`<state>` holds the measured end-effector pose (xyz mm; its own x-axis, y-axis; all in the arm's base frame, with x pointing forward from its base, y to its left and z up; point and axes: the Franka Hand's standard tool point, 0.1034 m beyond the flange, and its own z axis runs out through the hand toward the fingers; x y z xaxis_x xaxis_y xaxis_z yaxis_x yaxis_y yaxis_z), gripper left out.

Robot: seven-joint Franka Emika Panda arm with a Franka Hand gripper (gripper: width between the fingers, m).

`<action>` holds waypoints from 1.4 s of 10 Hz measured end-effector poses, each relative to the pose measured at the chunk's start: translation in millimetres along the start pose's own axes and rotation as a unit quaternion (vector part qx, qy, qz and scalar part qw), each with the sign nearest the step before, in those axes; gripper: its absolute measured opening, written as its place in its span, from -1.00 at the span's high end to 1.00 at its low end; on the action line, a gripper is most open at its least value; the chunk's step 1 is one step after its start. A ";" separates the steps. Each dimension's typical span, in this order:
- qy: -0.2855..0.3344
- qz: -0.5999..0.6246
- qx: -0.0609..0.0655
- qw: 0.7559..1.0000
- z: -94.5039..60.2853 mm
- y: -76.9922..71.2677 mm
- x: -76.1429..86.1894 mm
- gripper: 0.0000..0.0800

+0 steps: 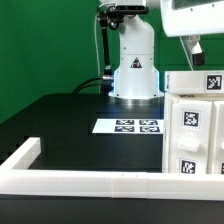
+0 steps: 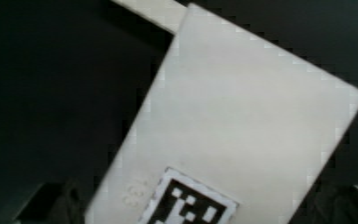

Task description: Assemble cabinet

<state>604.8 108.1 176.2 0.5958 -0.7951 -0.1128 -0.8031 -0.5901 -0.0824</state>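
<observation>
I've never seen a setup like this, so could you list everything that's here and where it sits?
cabinet: one, white with square black-and-white tags, standing at the exterior view's right; in the wrist view one white tagged panel, probably part of it, fills the picture
marker board: one, flat white sheet with black tags, lying mid-table in front of the robot's base
rail: one, long low white, along the near table edge, turning a corner at the exterior view's left
table: one, black, under everything
backdrop: one, green, behind the table
robot base: one, white, at the table's far side
gripper: one, over the cabinet, only partly in view, open, holding nothing that shows
</observation>
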 end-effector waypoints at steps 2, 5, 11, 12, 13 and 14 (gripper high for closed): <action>0.001 -0.194 -0.016 0.981 -4.1 -0.5 2.2 -0.62; -0.011 -0.360 -0.039 0.932 -3.4 -4.0 2.1 -0.62; -0.015 -0.649 -0.053 0.759 -2.0 -5.5 0.6 -0.62; -0.016 -0.713 -0.064 0.698 -2.1 -6.2 -0.3 -0.62; -0.018 -0.724 -0.063 0.686 -1.6 -5.4 0.2 -0.62; -0.020 -0.748 -0.064 0.660 -1.8 -4.0 2.5 -0.62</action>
<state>609.6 108.2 178.0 0.7197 0.6938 -0.0259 0.6923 -0.7200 -0.0477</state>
